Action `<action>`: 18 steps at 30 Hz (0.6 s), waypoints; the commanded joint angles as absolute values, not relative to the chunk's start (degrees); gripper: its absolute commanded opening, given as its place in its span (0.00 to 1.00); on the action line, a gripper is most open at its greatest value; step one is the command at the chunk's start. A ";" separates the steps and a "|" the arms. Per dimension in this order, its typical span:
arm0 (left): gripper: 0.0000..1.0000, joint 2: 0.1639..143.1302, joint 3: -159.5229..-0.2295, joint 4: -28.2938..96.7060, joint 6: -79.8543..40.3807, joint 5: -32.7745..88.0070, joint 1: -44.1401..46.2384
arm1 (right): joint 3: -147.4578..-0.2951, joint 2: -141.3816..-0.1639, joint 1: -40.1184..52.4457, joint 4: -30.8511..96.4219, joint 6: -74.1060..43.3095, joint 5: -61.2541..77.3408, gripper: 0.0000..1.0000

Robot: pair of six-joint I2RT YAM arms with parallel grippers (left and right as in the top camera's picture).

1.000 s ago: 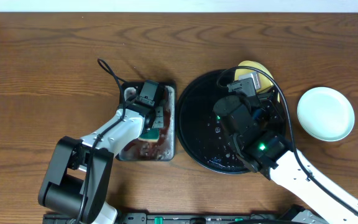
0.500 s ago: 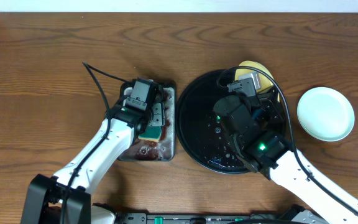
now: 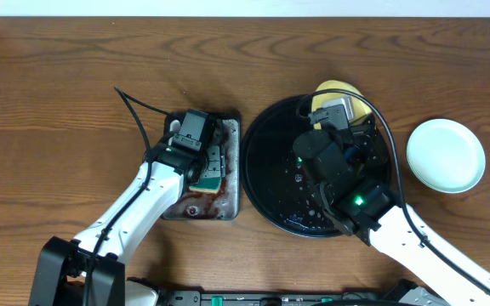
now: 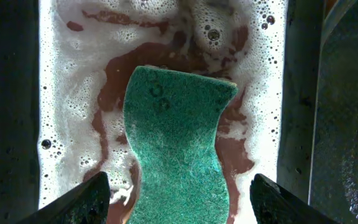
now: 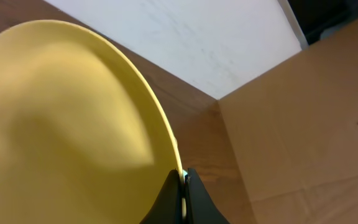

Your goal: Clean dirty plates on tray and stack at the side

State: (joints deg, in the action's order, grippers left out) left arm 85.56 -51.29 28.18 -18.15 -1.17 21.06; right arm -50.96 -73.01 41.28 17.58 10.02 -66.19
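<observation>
Left gripper (image 4: 179, 190) – positioned over the metal pan (image 3: 233, 183), which sits on the tabletop (image 3: 58, 85) just left of the tray (image 3: 266, 183). Its jaws are spread wide. The green sponge (image 4: 176, 155) lies between them in brown, foamy liquid, and neither finger touches it. From overhead the sponge shows in the near half of the pan, partly under the arm.

Right gripper (image 5: 183, 186) – reaches across the tray to its far rim. The jaws are pressed together on the rim of the yellow plate (image 5: 61, 124), pinching it at the edge. The plate is held at a tilt. Overhead, only its far part shows beyond the gripper, over the tray's far edge. The wrist view shows the plate's face against a white wall (image 5: 197, 43) and a cardboard box (image 5: 303, 124). No smear can be made out on the part of the plate that shows.

Tray – black and glossy, with droplets scattered on its bare floor. The arm covers its right half.

Mint plate (image 3: 446, 155) – lies flat on the tabletop to the right of the tray, apart from its rim. Its visible face looks clean. Whether a second plate lies beneath it cannot be told.
</observation>
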 commanded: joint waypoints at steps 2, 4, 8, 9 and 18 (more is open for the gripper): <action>0.73 85.73 -50.46 28.45 -18.26 -0.62 20.93 | -52.34 -72.27 40.69 17.12 9.87 -66.59 0.01; 0.73 85.73 -50.46 28.47 -18.24 -0.62 20.91 | -52.34 -72.27 40.05 17.52 5.67 -65.80 0.01; 0.75 85.73 -50.46 28.69 -18.24 -0.64 20.91 | -52.34 -72.27 34.54 21.63 -6.09 -56.40 0.01; 0.75 85.73 -50.46 28.84 -18.24 -0.64 20.91 | -52.34 -72.27 32.38 22.98 -9.02 -52.77 0.01; 0.76 85.73 -50.46 29.52 -18.24 -0.67 20.91 | -52.25 -72.27 -1.91 34.26 -29.15 -18.85 0.01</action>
